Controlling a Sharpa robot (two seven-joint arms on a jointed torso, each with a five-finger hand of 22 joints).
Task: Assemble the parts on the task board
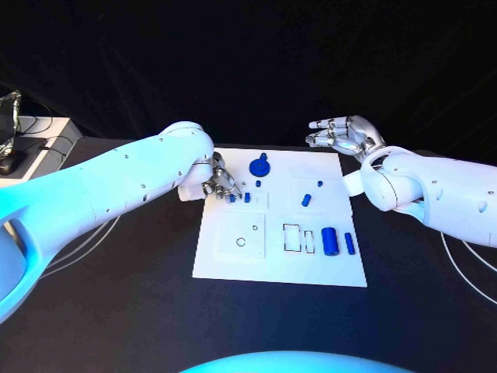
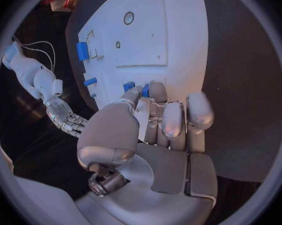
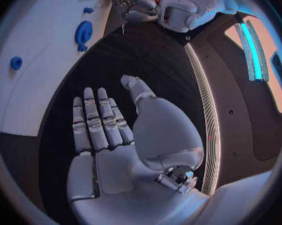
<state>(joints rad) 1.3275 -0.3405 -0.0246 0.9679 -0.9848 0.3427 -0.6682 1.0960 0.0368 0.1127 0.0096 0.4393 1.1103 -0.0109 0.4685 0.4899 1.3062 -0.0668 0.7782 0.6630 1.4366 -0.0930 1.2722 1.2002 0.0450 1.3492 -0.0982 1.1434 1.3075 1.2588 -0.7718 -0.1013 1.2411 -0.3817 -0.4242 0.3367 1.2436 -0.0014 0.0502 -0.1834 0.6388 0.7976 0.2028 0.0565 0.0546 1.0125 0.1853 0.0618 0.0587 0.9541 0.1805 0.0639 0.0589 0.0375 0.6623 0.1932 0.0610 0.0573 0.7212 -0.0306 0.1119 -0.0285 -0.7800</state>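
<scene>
The white task board (image 1: 280, 260) lies in the middle of the black table. My left hand (image 1: 218, 183) rests over its far left corner; thumb and a finger pinch a small blue part (image 2: 145, 90) that stands on the board (image 2: 172, 40). A second small part (image 1: 246, 196) sits just beside it. A blue gear-shaped part (image 1: 258, 165) lies at the far edge, and a blue cylinder (image 1: 330, 241) and bar (image 1: 349, 243) lie near the right edge. My right hand (image 1: 340, 134) hovers beyond the board's far right corner, fingers (image 3: 93, 122) spread and holding nothing.
Another blue part (image 1: 306, 200) stands mid-board, with rectangular outlines (image 1: 299, 238) and a round hole (image 1: 241, 242) nearer me. Pale equipment and cables (image 1: 8, 136) crowd the table's far left. White cables (image 1: 473, 264) trail along the right side.
</scene>
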